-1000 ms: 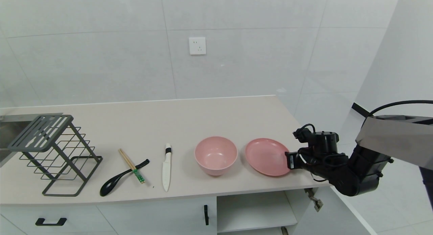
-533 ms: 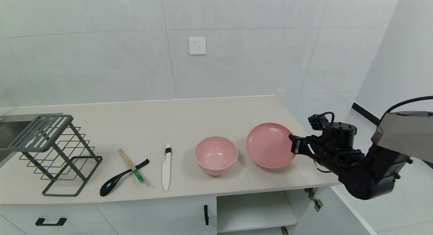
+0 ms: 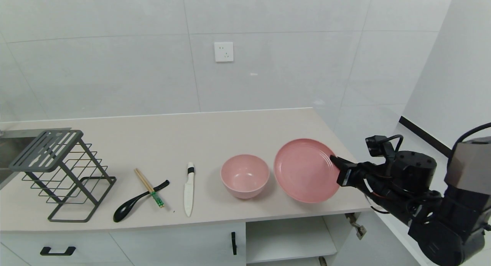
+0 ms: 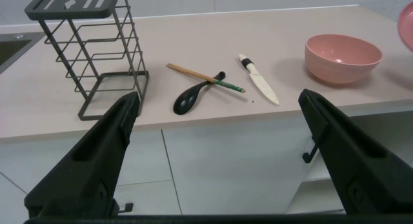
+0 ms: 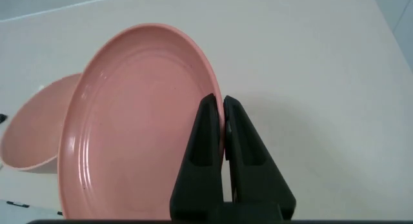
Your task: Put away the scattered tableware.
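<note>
Fingers [image 5: 208, 137] of my right gripper [image 3: 334, 159] clamp the pink plate [image 3: 305, 170] at its 3 o'clock rim, tilted over the counter [image 3: 230, 132] — pink bowl [image 3: 244, 176], knife [image 3: 189, 189], black spoon [image 3: 132, 204] and chopsticks [image 3: 147, 186] wait toward 9 o'clock, nothing stowed yet.

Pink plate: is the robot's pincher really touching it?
Touching. The right wrist view shows the right gripper shut on the pink plate, with one finger on each side of its rim and no gap.

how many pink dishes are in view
2. The pink bowl sits on the counter; the pink plate, beside it, is tilted up, its rim clamped by the right end effector.
</note>
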Motion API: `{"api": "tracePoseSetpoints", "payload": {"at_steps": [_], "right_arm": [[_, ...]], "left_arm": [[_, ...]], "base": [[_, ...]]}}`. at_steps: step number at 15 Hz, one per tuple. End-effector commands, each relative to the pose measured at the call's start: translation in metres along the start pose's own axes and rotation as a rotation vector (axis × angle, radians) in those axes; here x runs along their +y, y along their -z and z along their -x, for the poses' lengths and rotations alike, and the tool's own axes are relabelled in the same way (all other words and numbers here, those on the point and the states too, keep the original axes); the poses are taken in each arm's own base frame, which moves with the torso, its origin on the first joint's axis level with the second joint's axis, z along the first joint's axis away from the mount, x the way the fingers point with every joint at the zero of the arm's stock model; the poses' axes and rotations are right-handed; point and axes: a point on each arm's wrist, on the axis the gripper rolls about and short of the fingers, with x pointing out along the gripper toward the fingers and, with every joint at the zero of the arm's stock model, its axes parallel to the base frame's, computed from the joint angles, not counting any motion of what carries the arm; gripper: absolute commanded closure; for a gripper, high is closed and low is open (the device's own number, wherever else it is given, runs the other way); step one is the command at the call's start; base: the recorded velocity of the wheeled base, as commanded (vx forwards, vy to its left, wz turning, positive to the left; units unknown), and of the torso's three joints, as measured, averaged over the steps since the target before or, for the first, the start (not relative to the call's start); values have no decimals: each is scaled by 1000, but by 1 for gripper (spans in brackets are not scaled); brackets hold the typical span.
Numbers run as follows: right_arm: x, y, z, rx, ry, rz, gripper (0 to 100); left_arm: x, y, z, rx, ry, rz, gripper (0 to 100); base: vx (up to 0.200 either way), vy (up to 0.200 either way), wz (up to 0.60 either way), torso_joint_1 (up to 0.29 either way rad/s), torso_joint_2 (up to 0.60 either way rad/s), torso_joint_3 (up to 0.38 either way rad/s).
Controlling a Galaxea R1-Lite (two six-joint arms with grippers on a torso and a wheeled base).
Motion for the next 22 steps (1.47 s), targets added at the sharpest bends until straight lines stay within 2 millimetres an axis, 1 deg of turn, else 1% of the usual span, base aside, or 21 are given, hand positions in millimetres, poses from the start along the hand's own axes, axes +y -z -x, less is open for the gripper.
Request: {"api": "tracePoseSetpoints", "payload": {"at_steps": [1, 2, 3, 5, 6, 7, 8, 9, 10, 11, 13, 15, 18, 19, 20, 21, 22], "right_arm": [[8, -21, 21, -66, -22, 8, 100], [9, -26, 28, -79, -23, 9, 100], [8, -38, 39, -126, -18, 7, 100], [10, -51, 49, -177, -23, 10, 100], [11, -49, 56, -170, -24, 10, 100], [11, -46, 67, -151, -19, 8, 100], [11, -40, 82, -119, -13, 6, 100], [10, -35, 90, -96, -19, 6, 100], [10, -35, 91, -93, -23, 7, 100], [12, -38, 98, -99, -72, 17, 100], [10, -36, 101, -88, -60, 16, 100], [14, -37, 113, -94, -114, 39, 100], [17, -45, 130, -145, -167, 100, 100], [17, -48, 132, -159, -170, 103, 100], [18, -52, 137, -186, -173, 109, 100], [18, -52, 137, -189, -173, 109, 100], [18, -52, 137, -189, -176, 111, 100]], "left_arm": [[0, 0, 0, 1, 0, 0, 0], [0, 0, 0, 1, 0, 0, 0], [0, 0, 0, 1, 0, 0, 0], [0, 0, 0, 1, -2, 0, 0], [0, 0, 0, 0, -3, 0, 0], [0, 0, 0, 0, -3, 0, 0], [0, 0, 0, 0, -2, 0, 0], [0, 0, 0, 0, -2, -1, 0], [0, 0, 0, 0, -2, -1, 0], [0, 0, 0, -1, 3, 6, 0], [0, 0, 0, -2, 3, 23, 0], [0, -1, 0, -4, 11, 41, 0], [-1, -1, 0, -7, 66, -14, 0], [-2, -3, 0, -32, 66, -31, 0], [-1, -28, 4, -275, 55, -42, 0], [-1, -37, 7, -365, 60, -48, 0], [-1, -40, 8, -370, 66, -48, 0]], "base": [[0, 0, 0, 0, 0, 0], [0, 0, 0, 0, 0, 0], [0, 0, 0, 0, 0, 0], [0, 0, 0, 0, 0, 0], [0, 0, 0, 0, 0, 0], [0, 0, 0, 0, 0, 0], [0, 0, 0, 0, 0, 0], [0, 0, 0, 0, 0, 0], [0, 0, 0, 0, 0, 0], [0, 0, 0, 0, 0, 0], [0, 0, 0, 0, 0, 0], [0, 0, 0, 0, 0, 0], [0, 0, 0, 0, 0, 0], [0, 0, 0, 0, 0, 0], [0, 0, 0, 0, 0, 0], [0, 0, 0, 0, 0, 0], [0, 0, 0, 0, 0, 0]]}}
